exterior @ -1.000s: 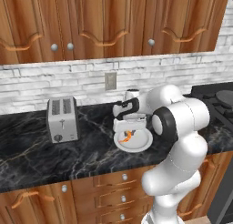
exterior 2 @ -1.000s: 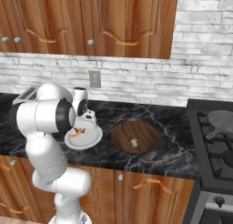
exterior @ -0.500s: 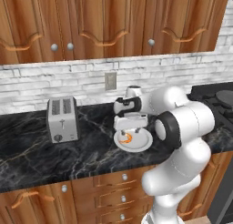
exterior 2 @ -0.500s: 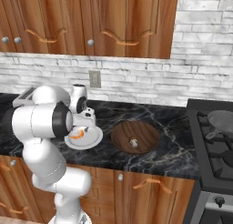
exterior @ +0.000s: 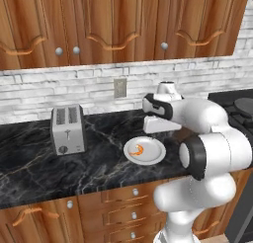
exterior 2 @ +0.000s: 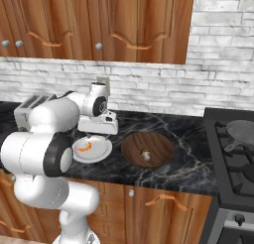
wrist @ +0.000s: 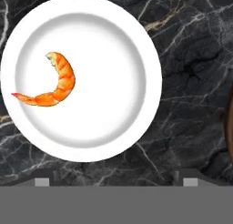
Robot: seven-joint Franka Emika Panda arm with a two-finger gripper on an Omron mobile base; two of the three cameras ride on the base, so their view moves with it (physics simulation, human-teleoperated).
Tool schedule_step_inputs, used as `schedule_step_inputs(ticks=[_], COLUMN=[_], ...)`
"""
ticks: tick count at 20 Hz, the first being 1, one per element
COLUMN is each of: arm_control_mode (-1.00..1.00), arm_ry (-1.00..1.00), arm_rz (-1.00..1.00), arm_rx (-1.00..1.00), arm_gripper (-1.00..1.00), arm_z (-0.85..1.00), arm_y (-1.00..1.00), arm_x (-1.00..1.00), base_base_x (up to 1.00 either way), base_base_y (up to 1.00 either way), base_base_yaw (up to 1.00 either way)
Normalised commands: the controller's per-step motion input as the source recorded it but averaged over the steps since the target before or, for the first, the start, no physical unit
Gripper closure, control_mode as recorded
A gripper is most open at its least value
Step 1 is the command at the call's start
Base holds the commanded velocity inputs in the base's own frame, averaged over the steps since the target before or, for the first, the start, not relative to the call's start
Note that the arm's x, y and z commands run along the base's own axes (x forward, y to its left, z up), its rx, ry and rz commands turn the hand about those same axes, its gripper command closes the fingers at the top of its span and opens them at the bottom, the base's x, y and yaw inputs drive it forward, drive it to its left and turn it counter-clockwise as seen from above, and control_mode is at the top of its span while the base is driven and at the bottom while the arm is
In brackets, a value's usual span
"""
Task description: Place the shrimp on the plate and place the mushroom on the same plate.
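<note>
The orange shrimp [wrist: 50, 84] lies curled on the left half of the round white plate [wrist: 104, 82], free of the fingers. My gripper [wrist: 116, 181] hangs above the plate's right edge, open, its two dark tips wide apart with nothing between them. From the base, the shrimp [exterior: 137, 150] rests on the plate [exterior: 153, 154] and the gripper [exterior: 154, 132] hovers just above and to the right. The mushroom [exterior 2: 145, 153] sits in the middle of the round wooden board [exterior 2: 158, 144], right of the plate [exterior 2: 100, 151], shrimp [exterior 2: 83, 147] and gripper [exterior 2: 95, 135].
A silver toaster [exterior: 67, 129] stands on the black marble counter [exterior: 99, 168] left of the plate. The stove [exterior 2: 233, 153] with a dark pan [exterior 2: 243, 131] is at the right. The brick wall and wooden cabinets rise behind.
The hand has drifted right, from over the plate's middle to its right edge, and risen slightly. The shrimp stays lying on the plate.
</note>
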Motion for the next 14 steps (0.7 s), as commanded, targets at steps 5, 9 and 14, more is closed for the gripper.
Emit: schedule_step_inputs(ticks=[5,9,14], arm_control_mode=[-1.00,-1.00,-1.00], arm_ry=[0.04,0.13,0.08], arm_rz=[-0.03,-0.03,0.00], arm_rx=[0.00,0.01,0.07], arm_gripper=[-1.00,-1.00,-1.00], arm_z=[0.08,-0.22,0.06], arm_y=[-1.00,-1.00,-0.98], arm_x=[0.00,0.00,0.13], base_base_x=[0.00,0.00,0.00], base_base_y=[0.00,0.00,0.00], base_base_yaw=[0.00,0.00,0.00])
